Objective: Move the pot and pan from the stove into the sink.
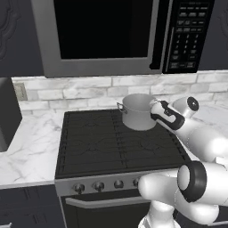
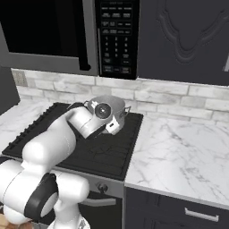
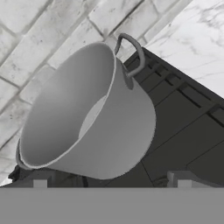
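White brick backsplash behind the stove (image 1: pixel 93 147), pot (image 1: pixel 137 111) set upright at its rear right, gripper (image 3: pixel 112 181) spread wide, nothing held.

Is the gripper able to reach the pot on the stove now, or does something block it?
Probably yes: the open gripper is already close beside the pot, and nothing stands between them on the stove.

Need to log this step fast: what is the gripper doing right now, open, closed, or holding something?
Gripper: open, holding nothing, fingers spread beside the pot on the stove.
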Robot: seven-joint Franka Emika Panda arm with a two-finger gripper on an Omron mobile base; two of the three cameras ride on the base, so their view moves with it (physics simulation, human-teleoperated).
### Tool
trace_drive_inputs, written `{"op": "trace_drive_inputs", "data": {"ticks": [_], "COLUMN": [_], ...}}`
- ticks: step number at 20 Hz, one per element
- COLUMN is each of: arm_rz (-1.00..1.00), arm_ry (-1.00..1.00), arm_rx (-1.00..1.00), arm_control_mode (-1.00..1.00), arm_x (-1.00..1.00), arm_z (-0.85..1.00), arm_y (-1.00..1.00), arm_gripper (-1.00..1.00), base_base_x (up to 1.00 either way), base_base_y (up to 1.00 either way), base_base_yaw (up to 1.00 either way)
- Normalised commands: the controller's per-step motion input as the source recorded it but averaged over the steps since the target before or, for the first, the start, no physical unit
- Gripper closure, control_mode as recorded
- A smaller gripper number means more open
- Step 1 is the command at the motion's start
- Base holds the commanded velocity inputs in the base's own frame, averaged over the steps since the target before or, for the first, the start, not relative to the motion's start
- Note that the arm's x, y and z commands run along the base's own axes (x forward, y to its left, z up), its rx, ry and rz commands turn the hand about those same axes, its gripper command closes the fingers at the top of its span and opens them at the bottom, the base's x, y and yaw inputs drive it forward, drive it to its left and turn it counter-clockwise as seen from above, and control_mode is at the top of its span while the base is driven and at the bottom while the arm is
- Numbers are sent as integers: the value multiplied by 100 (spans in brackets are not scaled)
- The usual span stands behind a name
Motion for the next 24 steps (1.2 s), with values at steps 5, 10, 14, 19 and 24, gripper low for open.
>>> {"op": "trace_drive_inputs", "data": {"ticks": [5, 10, 14, 19, 24], "arm_rz": [0, -2, -1, 0, 0], "arm_ry": [0, 2, 3, 0, 0], "arm_rx": [0, 1, 0, -4, -6], "arm_control_mode": [-100, -100, -100, -100, -100], "arm_x": [5, 15, 31, 17, 2], "arm_z": [2, 16, 2, -10, -28], "arm_y": [0, 0, 0, 0, -1], "arm_gripper": [-100, -100, -100, -100, -100], "base_base_x": [0, 0, 0, 0, 0], "base_base_y": [0, 0, 0, 0, 0], "base_base_yaw": [0, 0, 0, 0, 0]}}
